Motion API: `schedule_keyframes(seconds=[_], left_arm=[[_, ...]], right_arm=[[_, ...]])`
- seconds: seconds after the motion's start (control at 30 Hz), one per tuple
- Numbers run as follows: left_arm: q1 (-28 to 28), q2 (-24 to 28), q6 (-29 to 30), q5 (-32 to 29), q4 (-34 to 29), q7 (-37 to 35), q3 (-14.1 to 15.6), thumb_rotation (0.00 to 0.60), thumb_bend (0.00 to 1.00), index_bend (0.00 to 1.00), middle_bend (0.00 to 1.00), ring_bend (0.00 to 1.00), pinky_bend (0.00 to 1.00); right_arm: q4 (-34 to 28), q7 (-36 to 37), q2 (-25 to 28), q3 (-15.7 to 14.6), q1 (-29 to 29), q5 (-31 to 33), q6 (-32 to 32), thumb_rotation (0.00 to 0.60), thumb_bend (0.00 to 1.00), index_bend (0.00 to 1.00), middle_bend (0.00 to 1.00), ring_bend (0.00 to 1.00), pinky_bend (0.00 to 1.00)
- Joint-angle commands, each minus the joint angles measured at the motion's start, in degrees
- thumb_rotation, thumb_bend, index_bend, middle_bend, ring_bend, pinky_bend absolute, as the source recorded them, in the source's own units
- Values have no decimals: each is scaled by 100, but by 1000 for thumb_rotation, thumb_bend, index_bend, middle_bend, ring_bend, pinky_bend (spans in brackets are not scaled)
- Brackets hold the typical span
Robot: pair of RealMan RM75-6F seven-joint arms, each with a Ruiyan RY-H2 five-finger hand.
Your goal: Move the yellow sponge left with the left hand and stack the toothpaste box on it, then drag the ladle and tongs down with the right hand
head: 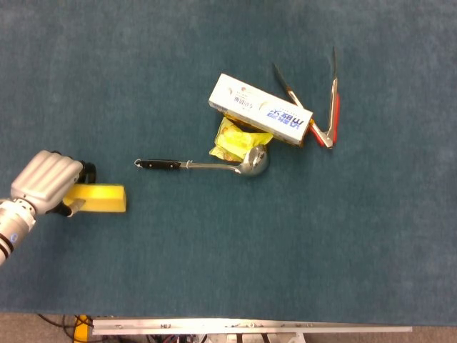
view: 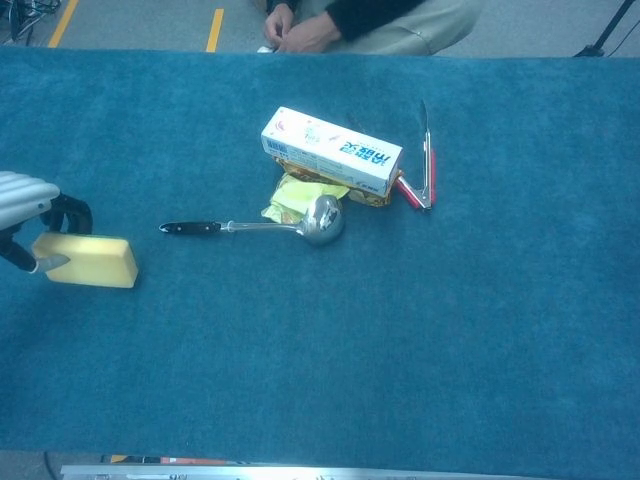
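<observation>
Sponge (head: 100, 198) in left hand (head: 46, 184) near table's (head: 228, 271) left edge.

Shiny metal ladle (head: 239, 165), matt porous sponge (head: 100, 199), napped cloth table (head: 285, 243).

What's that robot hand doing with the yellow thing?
The left hand is holding the yellow sponge far out on the left of the blue table. The toothpaste box lies in the middle on a yellow packet, with the ladle in front and the tongs beside it. Nothing else is stacked yet. The right hand isn't in view.
</observation>
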Motion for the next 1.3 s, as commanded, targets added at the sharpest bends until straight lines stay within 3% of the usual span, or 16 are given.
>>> schedule_keyframes(seconds=[0.03, 0.53, 1.13, 1.23, 1.3], left_arm=[[49, 48, 21, 15, -113, 30, 4, 600, 342, 433, 472, 446, 374], [72, -141, -71, 122, -337, 139, -91, 600, 342, 426, 469, 446, 374], [-194, 312, -853, -571, -985, 893, 83, 600, 342, 407, 453, 433, 374], [-222, 319, -909, -661, -1009, 912, 76, 600, 342, 335, 404, 402, 366], [-269, 357, -988, -764, -1048, 963, 83, 582, 342, 166, 258, 277, 328]], right_arm=[[0, 0, -2, -3, 4, -6, -1, 600, 36, 198, 335, 266, 279], [79, 139, 51, -25, -54, 19, 66, 600, 36, 198, 335, 265, 279], [92, 175, 63, -32, -65, 11, 81, 600, 36, 198, 335, 266, 279], [95, 183, 66, -33, -73, 13, 91, 600, 36, 198, 335, 265, 280], [101, 189, 69, -33, -81, 11, 106, 600, 36, 198, 335, 265, 280]])
